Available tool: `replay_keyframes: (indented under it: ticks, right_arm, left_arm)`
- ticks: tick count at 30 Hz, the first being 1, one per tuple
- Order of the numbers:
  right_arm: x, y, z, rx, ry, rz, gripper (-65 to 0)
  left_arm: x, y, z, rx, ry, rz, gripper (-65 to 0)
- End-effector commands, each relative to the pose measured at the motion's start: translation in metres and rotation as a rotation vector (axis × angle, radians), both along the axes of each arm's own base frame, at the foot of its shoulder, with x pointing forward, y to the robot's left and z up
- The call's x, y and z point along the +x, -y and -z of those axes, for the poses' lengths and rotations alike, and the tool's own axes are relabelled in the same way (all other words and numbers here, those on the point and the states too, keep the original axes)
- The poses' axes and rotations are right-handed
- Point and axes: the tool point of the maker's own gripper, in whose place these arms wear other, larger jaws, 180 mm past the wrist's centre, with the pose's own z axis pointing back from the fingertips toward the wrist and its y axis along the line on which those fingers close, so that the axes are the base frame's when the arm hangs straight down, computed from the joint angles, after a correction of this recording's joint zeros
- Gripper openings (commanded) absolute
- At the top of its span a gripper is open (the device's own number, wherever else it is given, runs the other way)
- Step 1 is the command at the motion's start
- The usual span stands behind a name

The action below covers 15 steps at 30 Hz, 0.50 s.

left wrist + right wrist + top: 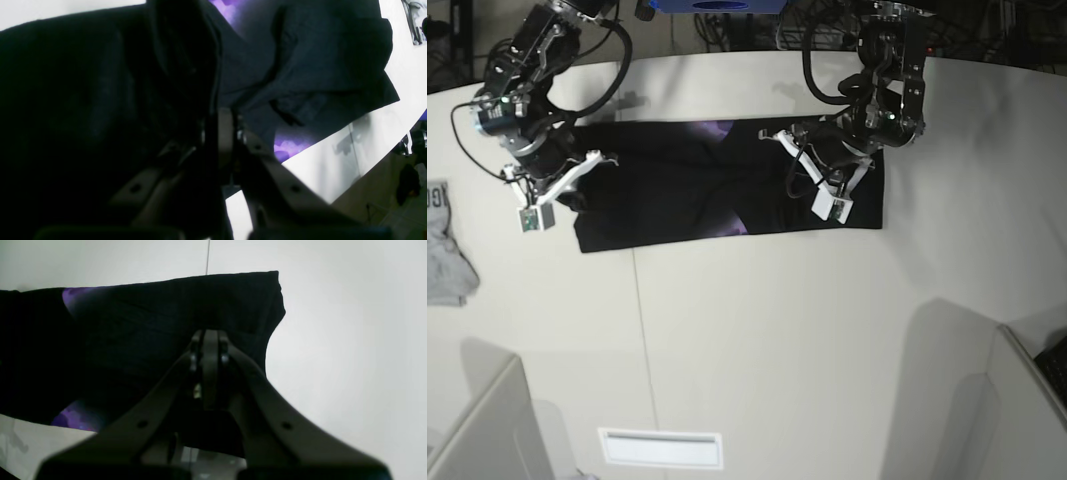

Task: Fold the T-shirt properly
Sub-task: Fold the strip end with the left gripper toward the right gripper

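The black T-shirt (677, 190) lies as a long folded strip across the far half of the white table (757, 330), with purple print showing at its middle. My left gripper (799, 150) is over the strip's right part. In the left wrist view the left gripper (222, 115) is shut on a raised fold of the T-shirt (317, 66), and dark cloth drapes close to the camera on the left. My right gripper (570, 195) is at the strip's left end. In the right wrist view it (209, 335) is shut and empty above the T-shirt (150, 326) near the strip's end.
A small light-grey garment (442, 250) lies at the table's left edge. A white strip (660, 448) sits near the front edge. Grey dividers stand at the front left (487, 430) and front right (987, 400). Cables and gear crowd the back edge.
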Motion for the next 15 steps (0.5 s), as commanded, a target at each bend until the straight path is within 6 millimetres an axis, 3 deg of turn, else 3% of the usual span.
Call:
replay_keyframes:
  ticks: [1,6,7,11,15]
  right_arm:
    - [0.007,0.001,-0.012,0.003,0.052,0.003,-65.0]
    - [0.007,0.001,-0.012,0.003,0.052,0.003,-65.0]
    - [0.007,0.001,-0.012,0.003,0.052,0.003,-65.0]
    - [0.008,0.001,-0.01,0.009,0.049,0.003,-65.0]
    - [0.011,-0.001,0.0,0.031,0.023,0.001,-65.0]
  left_arm:
    - [0.006,0.003,-0.009,-0.025,0.032,-0.003,-65.0]
    - [0.009,0.004,-0.011,-0.028,0.039,-0.003,-65.0]
    - [0.009,0.005,-0.012,-0.031,0.042,-0.001,-61.5]
    - [0.011,0.009,-0.016,-0.038,0.055,0.005,-32.6]
    - [0.015,0.035,-0.025,-0.066,0.08,0.07,-16.3]
